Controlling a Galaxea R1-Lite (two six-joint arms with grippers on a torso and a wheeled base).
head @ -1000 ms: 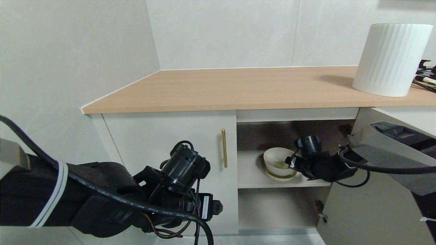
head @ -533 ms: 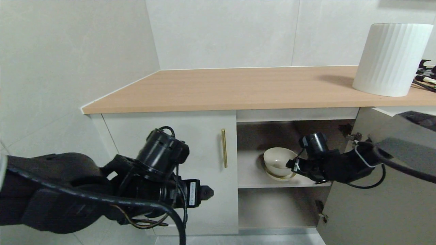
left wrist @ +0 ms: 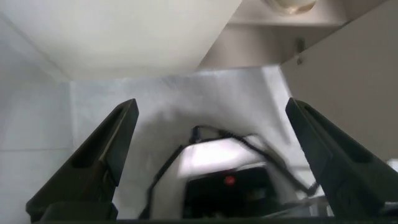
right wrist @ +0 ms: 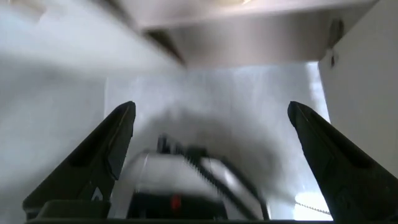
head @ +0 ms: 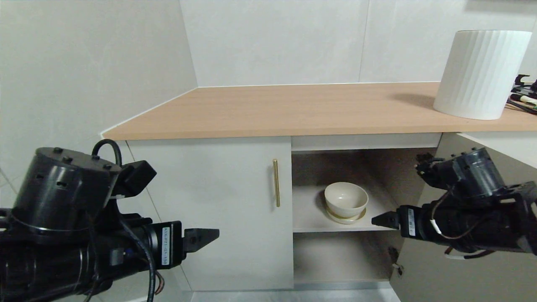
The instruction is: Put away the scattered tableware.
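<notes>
Resting upright on a small plate (head: 346, 217), the cream bowl (head: 346, 199) stands on the middle shelf (head: 308, 212) in the open half of the cabinet (head: 365, 141). The right gripper (head: 379, 219) hangs in front of that opening with nothing between its jaws; the right wrist view shows its dark fingers (right wrist: 93, 168) spread wide apart. From those jaws the bowl lies ahead, a little higher and toward the robot's left. In the head view the gripper's tip appears just beside the plate's rim without touching it (how far out from the shelf it hangs cannot be told). The open door (head: 440, 277) stands on the far side of these jaws from the bowl, swung out toward the robot. The left gripper (head: 202, 237) is also open and empty, its fingers (left wrist: 93, 168) set well apart in the left wrist view. Its jaws point at the closed door (head: 209, 188), below the foot of the slim gold handle (head: 275, 188), which lies between them and the bowl. The bowl and plate are well apart from the left jaws, off toward the robot's right and somewhat higher. Above both grippers runs the wooden countertop (head: 293, 109), and on it, up and to the right of the right jaws, stands a white ribbed container (head: 482, 73).
</notes>
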